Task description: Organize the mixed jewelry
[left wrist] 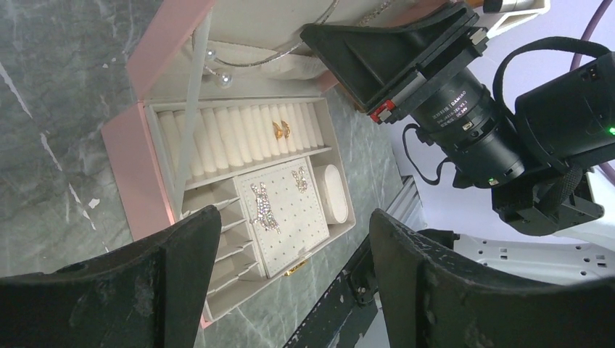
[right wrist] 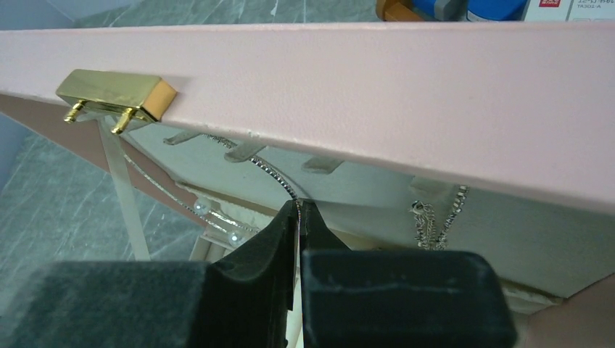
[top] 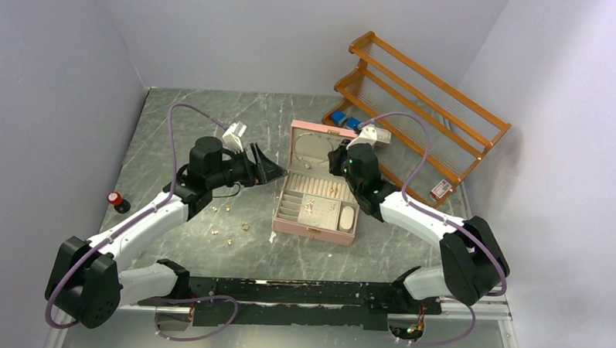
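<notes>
— Our right gripper (right wrist: 299, 206) is pinched shut on the silvery loop (right wrist: 272, 172) under the lid (right wrist: 362, 80) of the pink box (top: 311, 230). We should ease it over a hook (right wrist: 243, 151) slowly, no tugging.

— Our left gripper (left wrist: 294, 217) hangs wide and empty nearby. We count one loop, and roughly five gold pieces (top: 245, 227) loose on the bench (top: 175, 123).

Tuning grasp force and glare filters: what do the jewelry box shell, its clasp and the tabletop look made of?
Jewelry box: pink, matte, finely textured skin, probably faux leather. Its cream lining looks like soft fabric.
Clasp: polished gold-coloured metal with bright highlights; plated or solid cannot be told.
Tabletop: grey marble pattern with pale veins, low sheen; stone or printed laminate stays open.
</notes>
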